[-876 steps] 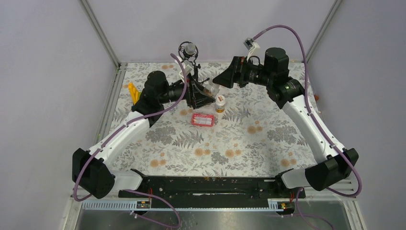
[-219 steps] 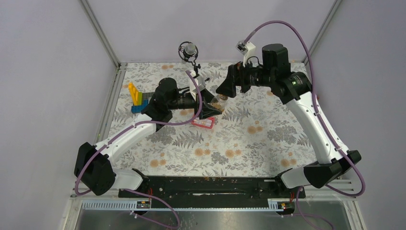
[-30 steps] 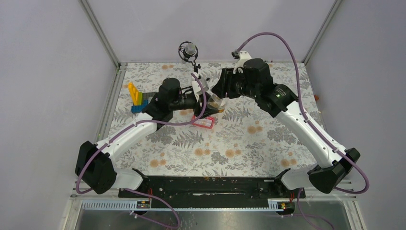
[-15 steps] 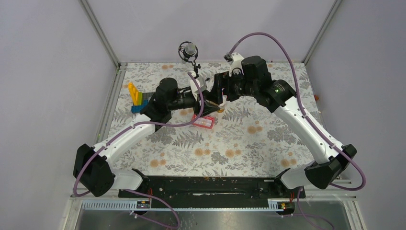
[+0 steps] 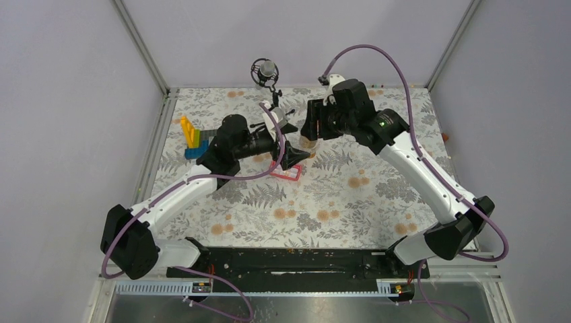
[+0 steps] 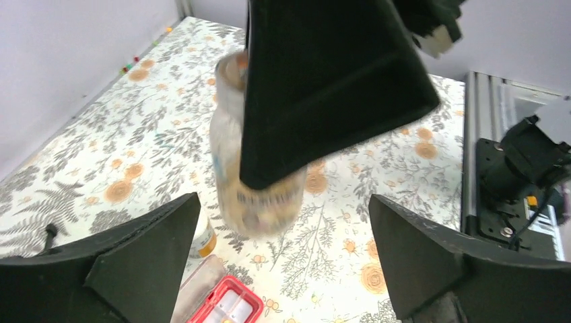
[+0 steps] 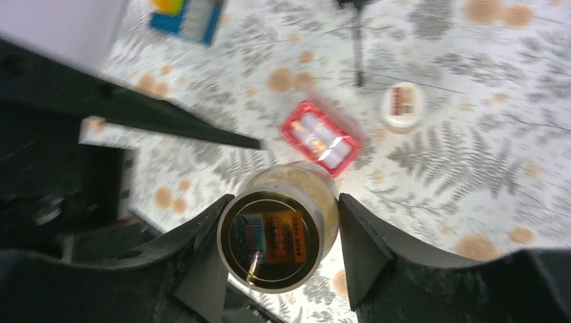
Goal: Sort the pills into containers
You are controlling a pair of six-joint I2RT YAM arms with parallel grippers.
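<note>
My right gripper (image 7: 283,205) is shut on the clear yellowish bottle (image 7: 279,235), one finger on each side, holding it above the cloth. A yellowish mass of pills (image 7: 306,180) shows blurred inside it. In the left wrist view the same bottle (image 6: 252,175) hangs under the right gripper's black finger (image 6: 330,87). My left gripper (image 6: 283,269) stands wide open just below it, touching nothing. The pink compartment box (image 5: 288,173) lies open on the cloth under both grippers. The white-capped bottle (image 7: 402,106) stands beside it.
A blue, yellow and grey toy-brick block (image 5: 192,138) sits at the cloth's left edge. A black stand with a round head (image 5: 266,70) rises at the back middle. Metal frame posts and grey walls close in the cloth.
The left gripper's jaws have spread wide and let go of the clear bottle. The right gripper has come down over it and closed on it.
</note>
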